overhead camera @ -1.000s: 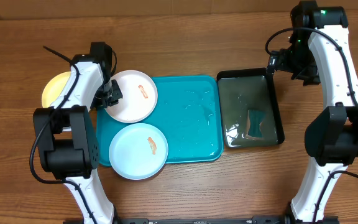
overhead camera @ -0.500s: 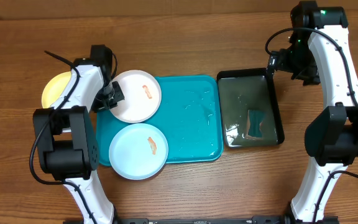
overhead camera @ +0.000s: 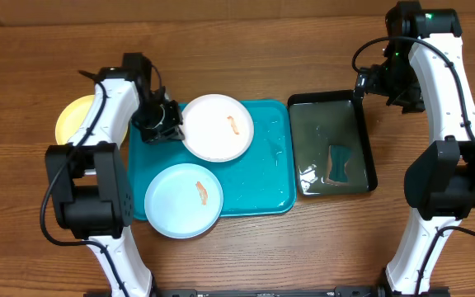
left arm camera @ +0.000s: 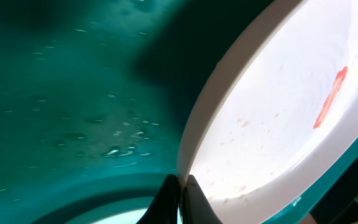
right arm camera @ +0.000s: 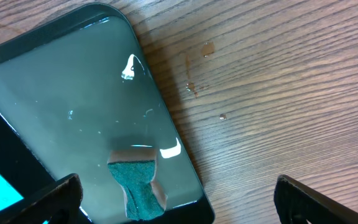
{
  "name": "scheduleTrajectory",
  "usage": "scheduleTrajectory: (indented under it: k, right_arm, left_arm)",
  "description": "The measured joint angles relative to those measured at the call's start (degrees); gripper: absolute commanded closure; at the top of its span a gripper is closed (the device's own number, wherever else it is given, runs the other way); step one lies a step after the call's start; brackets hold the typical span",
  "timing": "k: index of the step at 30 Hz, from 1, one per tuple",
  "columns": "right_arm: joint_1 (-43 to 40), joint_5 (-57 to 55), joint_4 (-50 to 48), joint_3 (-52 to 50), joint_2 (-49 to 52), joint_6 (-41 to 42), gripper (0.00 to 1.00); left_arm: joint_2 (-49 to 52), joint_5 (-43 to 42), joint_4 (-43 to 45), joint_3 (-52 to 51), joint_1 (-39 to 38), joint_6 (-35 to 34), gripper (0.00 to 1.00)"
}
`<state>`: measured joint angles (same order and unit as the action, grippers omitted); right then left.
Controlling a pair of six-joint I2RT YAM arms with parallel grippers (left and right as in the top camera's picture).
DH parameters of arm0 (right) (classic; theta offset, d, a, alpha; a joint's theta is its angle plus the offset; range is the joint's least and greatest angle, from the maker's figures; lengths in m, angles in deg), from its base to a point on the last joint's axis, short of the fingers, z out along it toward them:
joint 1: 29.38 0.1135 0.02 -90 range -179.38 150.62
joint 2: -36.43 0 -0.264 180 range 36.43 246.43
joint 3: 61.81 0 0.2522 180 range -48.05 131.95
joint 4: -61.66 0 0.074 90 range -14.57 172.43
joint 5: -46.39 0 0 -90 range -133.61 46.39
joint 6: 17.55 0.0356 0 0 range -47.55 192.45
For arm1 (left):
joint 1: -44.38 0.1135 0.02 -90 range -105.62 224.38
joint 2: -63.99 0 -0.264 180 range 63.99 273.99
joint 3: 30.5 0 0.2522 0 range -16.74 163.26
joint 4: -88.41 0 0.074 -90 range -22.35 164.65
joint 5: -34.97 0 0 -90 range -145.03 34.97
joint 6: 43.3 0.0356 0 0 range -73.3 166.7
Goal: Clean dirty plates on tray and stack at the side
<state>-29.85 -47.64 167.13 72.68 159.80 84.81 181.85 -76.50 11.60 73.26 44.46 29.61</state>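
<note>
The left jaws are clamped on the rim of the white plate [overhead camera: 217, 128]. Their 2 dark fingers [left arm camera: 166, 200] are pressed together with only the plate's edge between them. From the pinch the pale rim curves up and away, and across the plate from the jaws there is 1 orange-red smear [overhead camera: 234, 126]. A dark shadow lies beneath the rim beside the jaws; whether the plate is lifted or resting there I cannot tell.

Under the jaws and the plate is the teal tray [overhead camera: 254, 177], its floor wet with small droplets. Back from the jaws, toward the left arm's base, the light blue plate [overhead camera: 180, 206] lies flat on the tray just beside the white one, with 1 smear of its own. Behind the left arm, on the side away from the jaws and off the tray, a yellow-green plate [overhead camera: 71, 117] sits on the worktop [overhead camera: 237, 41], partly hidden by the arm.

The right jaws stand wide apart and hold nothing, with 1 black finger [right arm camera: 55, 196] at each lower corner of the wrist view. Below them is the rim of the black basin [right arm camera: 169, 134] at its far corner, where water meets bare wood. A green sponge [right arm camera: 135, 186] lies in the water, nearer the right arm's base than the fingers are. The basin sits just beside the tray, on the end away from the left jaws.
</note>
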Motion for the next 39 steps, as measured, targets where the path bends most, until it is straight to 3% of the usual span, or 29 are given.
scheduleTrajectory:
  k: [13,34,39]
  right_arm:
    - [0.0,0.02,0.0,0.0,0.0,0.0,0.0]
    - [-0.02,0.07,-0.42,0.0,0.0,0.04,0.0]
    - [0.0,5.33,-0.94,-0.02,0.0,0.02,0.0]
  left_arm:
    - [0.0,2.4,3.1,-0.5,-10.49,-2.78,0.96]
    - [0.0,10.62,4.76,-2.54,-12.13,-5.01,0.96]
    - [0.0,10.64,7.06,-4.15,-12.48,-5.03,0.96]
